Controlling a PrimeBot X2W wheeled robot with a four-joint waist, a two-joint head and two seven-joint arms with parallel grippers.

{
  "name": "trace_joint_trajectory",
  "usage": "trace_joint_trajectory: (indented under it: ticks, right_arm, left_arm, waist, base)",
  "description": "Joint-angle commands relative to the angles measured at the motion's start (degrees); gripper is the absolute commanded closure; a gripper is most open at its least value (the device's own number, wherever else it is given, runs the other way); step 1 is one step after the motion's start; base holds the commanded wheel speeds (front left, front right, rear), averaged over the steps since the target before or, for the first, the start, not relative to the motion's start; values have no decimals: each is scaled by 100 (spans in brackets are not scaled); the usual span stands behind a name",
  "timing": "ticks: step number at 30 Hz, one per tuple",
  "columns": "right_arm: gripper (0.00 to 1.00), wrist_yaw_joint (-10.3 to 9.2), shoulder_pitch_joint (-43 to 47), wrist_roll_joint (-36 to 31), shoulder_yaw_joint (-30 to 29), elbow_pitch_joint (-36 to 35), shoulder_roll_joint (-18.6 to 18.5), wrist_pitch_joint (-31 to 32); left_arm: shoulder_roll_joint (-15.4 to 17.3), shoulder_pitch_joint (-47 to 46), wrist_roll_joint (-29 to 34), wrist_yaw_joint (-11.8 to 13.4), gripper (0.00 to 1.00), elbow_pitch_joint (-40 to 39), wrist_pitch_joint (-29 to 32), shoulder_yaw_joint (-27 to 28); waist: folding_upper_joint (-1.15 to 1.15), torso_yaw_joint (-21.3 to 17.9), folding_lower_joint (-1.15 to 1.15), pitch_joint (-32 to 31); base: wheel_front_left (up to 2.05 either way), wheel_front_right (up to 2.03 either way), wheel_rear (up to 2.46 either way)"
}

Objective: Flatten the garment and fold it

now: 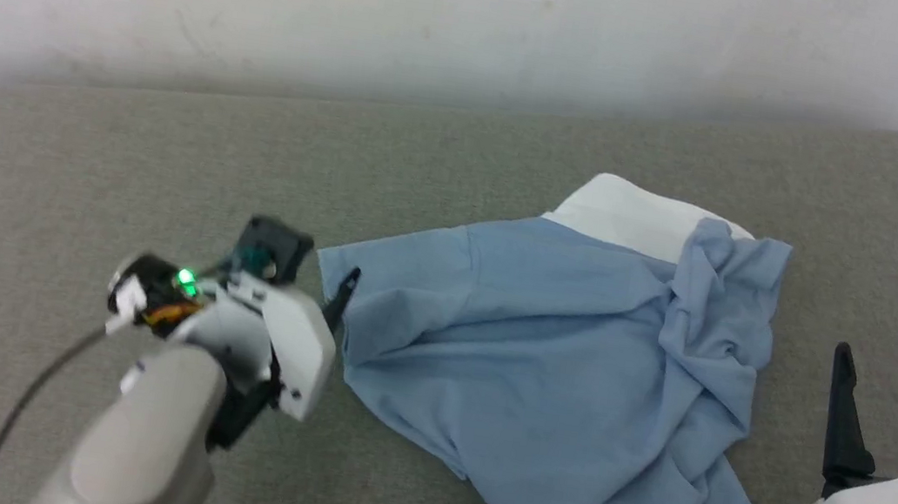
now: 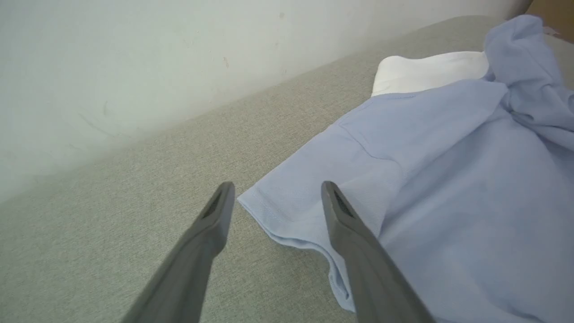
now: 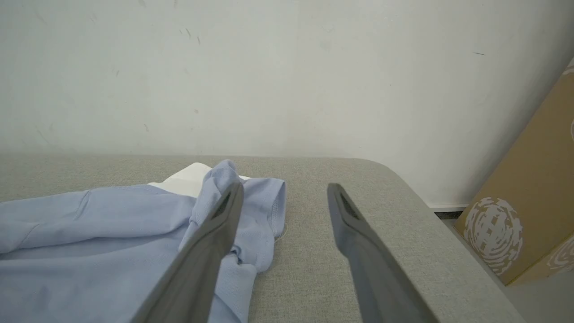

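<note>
The shirt (image 1: 541,344) lies on the grey pad (image 1: 73,173) with its collar (image 1: 630,216) toward the wall. Its left half is fairly smooth. Its right half is bunched into a twisted ridge (image 1: 722,308) running down from the collar. Nothing is folded yet, so I judge I am at the flattening stage.

My left claw (image 2: 276,186) is released, fingers spread wide and holding nothing. It hangs at the hem of the left sleeve (image 2: 291,211), with one finger over bare pad and the other over the cloth. I cannot tell whether a tip touches the fabric. My right claw (image 1: 881,352) is likewise released and empty. It stands beside the shirt's right edge, apart from the cloth.

To do this well, I want the sleeve's corner squarely between the left fingers before I clench. The bite should be shallow, at the hem only, so I lift the sleeve and do not dig into the pad. Then I should draw outward and low, away from the shirt's body, to pull the shoulder flat.

The knit looks soft, so a one-sided pull will probably drag the whole shirt left. I would have the right claw take the ridge's outer edge and pull the opposite way. The main risk there is pinching several layers of that tangle at once.
</note>
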Motion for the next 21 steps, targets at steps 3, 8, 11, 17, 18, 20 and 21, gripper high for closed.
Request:
trace_joint_trajectory:
  ticks: [3, 8, 11, 17, 18, 20, 21]
  right_arm:
    - [0, -6, -118, 103, 20, -97, 18, -30]
    - [0, -6, -229, 192, 97, -109, 18, -107]
    - [0, -6, -288, 230, 181, -41, 18, -176]
    - [0, -6, -376, 339, 268, 101, 19, -317]
    - [0, -6, -384, 350, 269, 113, 19, -331]
    - [0, -6, -393, 363, 262, 134, 19, -351]
    - [0, -6, -396, 367, 251, 144, 19, -362]
  left_arm:
    - [409, -759, -529, -37, 0, 268, 989, -392]
    - [865, -1628, -1735, -39, 0, 650, 2351, -922]
    - [1221, -2004, -2109, -39, 0, 931, 2935, -1192]
    - [1564, -2375, -2276, -40, 0, 1486, 3300, -1382]
    - [1566, -2392, -2312, -40, 0, 1539, 3317, -1410]
    - [1541, -2391, -2453, -40, 0, 1626, 3341, -1455]
    - [1521, -2382, -2552, -40, 0, 1657, 3365, -1490]
  waist:
    - [0, -465, 0, 404]
    - [0, -765, 0, 657]
    - [0, -919, 0, 781]
    - [0, -1117, 0, 986]
    - [0, -1129, 0, 1016]
    - [0, -1139, 0, 1061]
    - [0, -1133, 0, 1082]
  base:
    - [0, 0, 0]
    - [0, 0, 0]
    - [0, 0, 0]
    - [0, 0, 0]
    - [0, 0, 0]
    - [0, 0, 0]
    - [0, 0, 0]
